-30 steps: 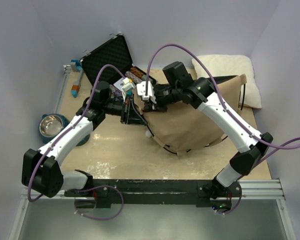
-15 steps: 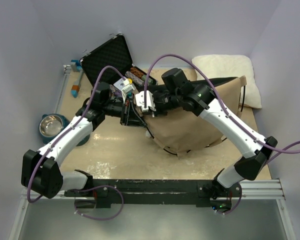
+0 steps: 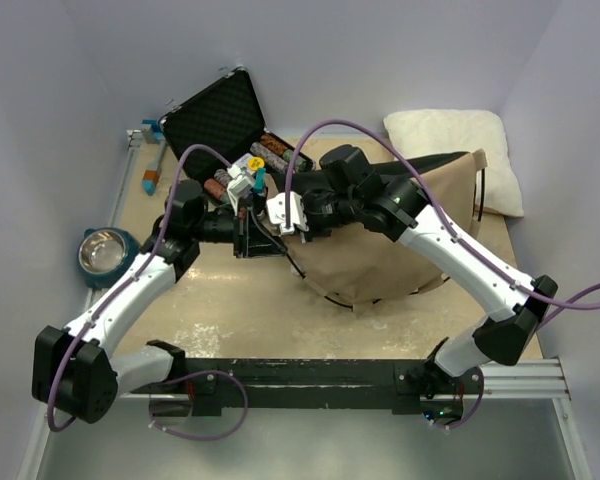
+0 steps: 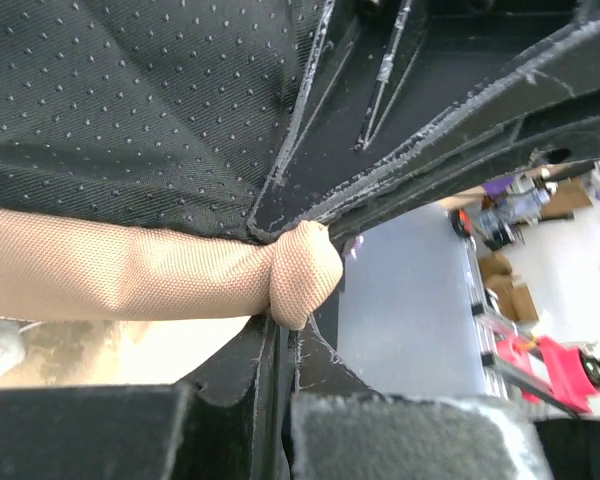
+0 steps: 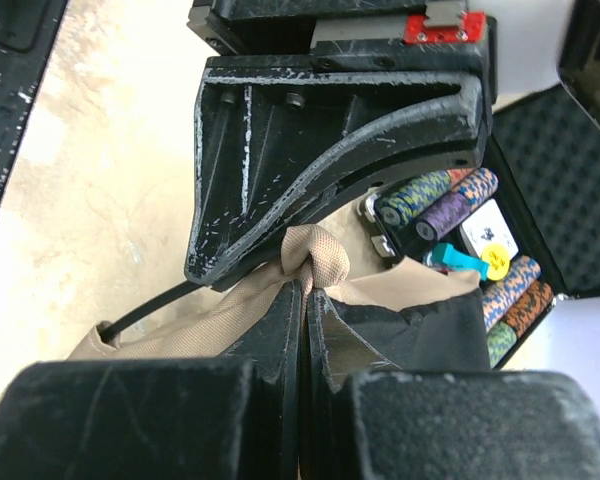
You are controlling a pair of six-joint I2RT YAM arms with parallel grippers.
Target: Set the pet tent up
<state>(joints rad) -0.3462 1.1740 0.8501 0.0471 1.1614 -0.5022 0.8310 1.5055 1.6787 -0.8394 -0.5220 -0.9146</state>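
Observation:
The pet tent lies slumped as tan canvas on the table's right half. Its left corner is lifted between both grippers. My left gripper is shut on that corner. In the left wrist view its tips meet just under a tan fabric knob, below the dotted black floor panel. My right gripper comes from the other side. Its tips are shut on the same tan knob, right against the left gripper's fingers. A thin dark pole sticks out of the fabric sleeve.
An open black case of coloured chips stands just behind the grippers. A white pillow lies at the back right. A metal bowl sits at the left edge, with a blue and orange tool beyond it.
Both grippers have barely moved with the tent corner between them. The left arm has drawn back to the left. The right arm has moved only slightly.

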